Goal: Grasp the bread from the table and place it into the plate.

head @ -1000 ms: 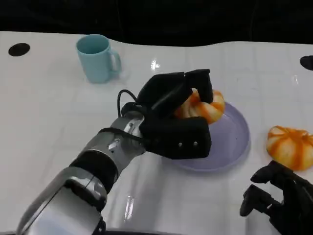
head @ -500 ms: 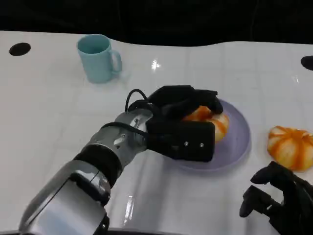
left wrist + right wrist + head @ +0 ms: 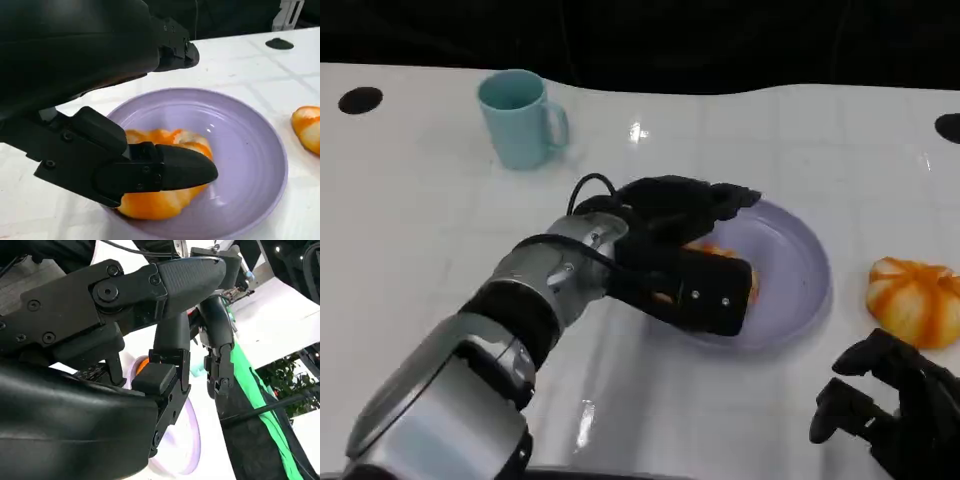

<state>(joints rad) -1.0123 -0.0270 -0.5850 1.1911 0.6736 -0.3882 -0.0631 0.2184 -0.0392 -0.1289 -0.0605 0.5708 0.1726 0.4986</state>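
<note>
The left hand [image 3: 685, 255] is letting go of the bread [image 3: 165, 200], its fingers spread open and its thumb lying along the near side. The bread is resting inside the purple plate [image 3: 800, 270]. The right hand [image 3: 895, 410] is idling, fingers curled around nothing, near a second bread [image 3: 913, 300] lying on the white table [image 3: 440, 230].

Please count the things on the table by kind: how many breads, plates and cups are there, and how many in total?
Bread: 2, one on the plate under the left hand at, one on the table at.
Plate: 1, purple.
Cup: 1, light blue.
Total: 4.
</note>
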